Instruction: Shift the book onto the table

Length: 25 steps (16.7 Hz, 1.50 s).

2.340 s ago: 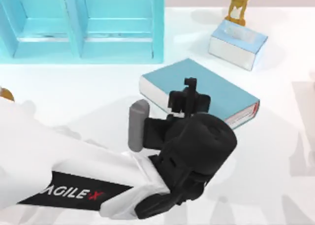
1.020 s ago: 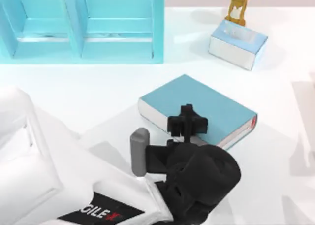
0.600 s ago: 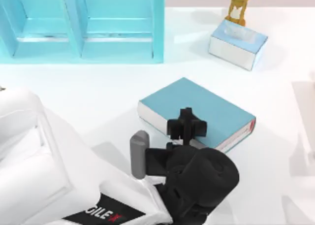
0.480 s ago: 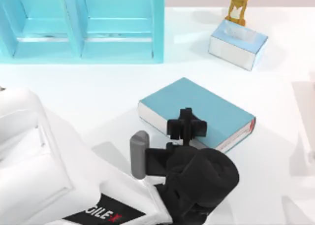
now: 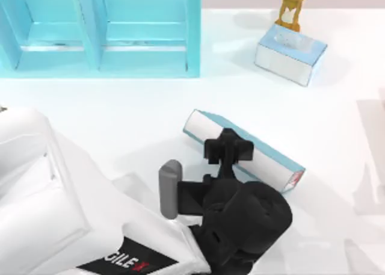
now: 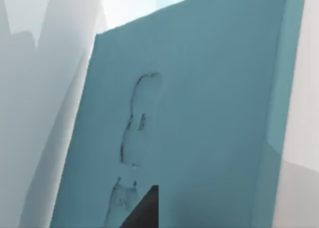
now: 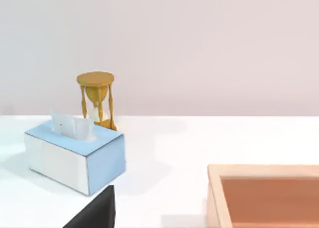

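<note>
At centre frame, the left gripper (image 5: pixel 228 150) clamps the book (image 5: pixel 264 153), tilted on edge above the table (image 5: pixel 108 112); lowering it flat before letting go looks wise.

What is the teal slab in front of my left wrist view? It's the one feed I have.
Observer: That's the book. From above it is tilted steeply, nearly on one long edge, with its white page edges showing. I cannot tell whether it touches the table.
Operator: Where is the left gripper?
Observer: The left gripper is at the middle of the book's length.
Operator: Anything close by?
Observer: A tissue box and an hourglass stand apart from it toward the far right. A light-blue shelf is at the far left.
</note>
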Each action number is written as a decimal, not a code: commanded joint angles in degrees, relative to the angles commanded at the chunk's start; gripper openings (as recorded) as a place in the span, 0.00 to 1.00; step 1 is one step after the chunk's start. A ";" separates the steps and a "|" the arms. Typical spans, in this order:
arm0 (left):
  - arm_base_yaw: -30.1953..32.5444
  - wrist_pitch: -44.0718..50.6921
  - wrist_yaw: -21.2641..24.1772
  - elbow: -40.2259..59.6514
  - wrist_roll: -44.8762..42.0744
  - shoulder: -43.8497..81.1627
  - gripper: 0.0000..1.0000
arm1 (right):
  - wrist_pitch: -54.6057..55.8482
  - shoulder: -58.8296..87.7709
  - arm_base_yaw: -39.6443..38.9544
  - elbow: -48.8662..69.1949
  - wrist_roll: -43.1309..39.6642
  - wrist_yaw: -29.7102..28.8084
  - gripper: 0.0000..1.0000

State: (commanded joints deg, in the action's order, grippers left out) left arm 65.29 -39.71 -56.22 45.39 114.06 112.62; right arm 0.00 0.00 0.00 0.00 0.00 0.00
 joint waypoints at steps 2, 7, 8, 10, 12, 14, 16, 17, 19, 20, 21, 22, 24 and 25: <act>0.00 0.00 0.00 0.00 0.00 0.00 1.00 | 0.00 0.00 0.00 0.00 0.00 0.00 1.00; 0.00 0.00 0.00 0.00 0.00 0.00 1.00 | 0.00 0.00 0.00 0.00 0.00 0.00 1.00; 0.00 0.00 0.00 0.00 0.00 0.00 1.00 | 0.00 0.00 0.00 0.00 0.00 0.00 1.00; 0.02 0.07 0.03 -0.10 0.01 0.09 1.00 | 0.00 0.00 0.00 0.00 0.00 0.00 1.00; 0.40 0.68 -0.30 0.08 0.77 -0.03 1.00 | 0.00 0.00 0.00 0.00 0.00 0.00 1.00; 1.97 3.47 -1.48 0.73 3.92 -0.45 1.00 | 0.00 0.00 0.00 0.00 0.00 0.00 1.00; 4.58 8.65 -3.24 1.64 9.26 -1.07 1.00 | 0.00 0.00 0.00 0.00 0.00 0.00 1.00; 6.18 12.11 -4.29 2.12 12.55 -1.43 1.00 | 0.00 0.00 0.00 0.00 0.00 0.00 1.00; 9.75 20.37 -6.60 3.03 19.86 -2.22 1.00 | 0.00 0.00 0.00 0.00 0.00 0.00 1.00; 11.64 24.99 -7.84 3.43 23.73 -2.63 1.00 | 0.00 0.00 0.00 0.00 0.00 0.00 1.00; 13.55 29.79 -9.11 3.79 27.63 -3.05 1.00 | 0.00 0.00 0.00 0.00 0.00 0.00 1.00; 15.45 34.64 -10.37 4.11 31.49 -3.47 1.00 | 0.00 0.00 0.00 0.00 0.00 0.00 1.00; 19.05 43.93 -12.81 4.60 38.77 -4.30 1.00 | 0.00 0.00 0.00 0.00 0.00 0.00 1.00; 20.69 48.08 -13.93 4.78 42.03 -4.71 1.00 | 0.00 0.00 0.00 0.00 0.00 0.00 1.00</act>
State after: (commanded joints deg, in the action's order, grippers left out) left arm 85.98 8.37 -70.15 50.16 156.09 107.91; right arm 0.00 0.00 0.00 0.00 0.00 0.00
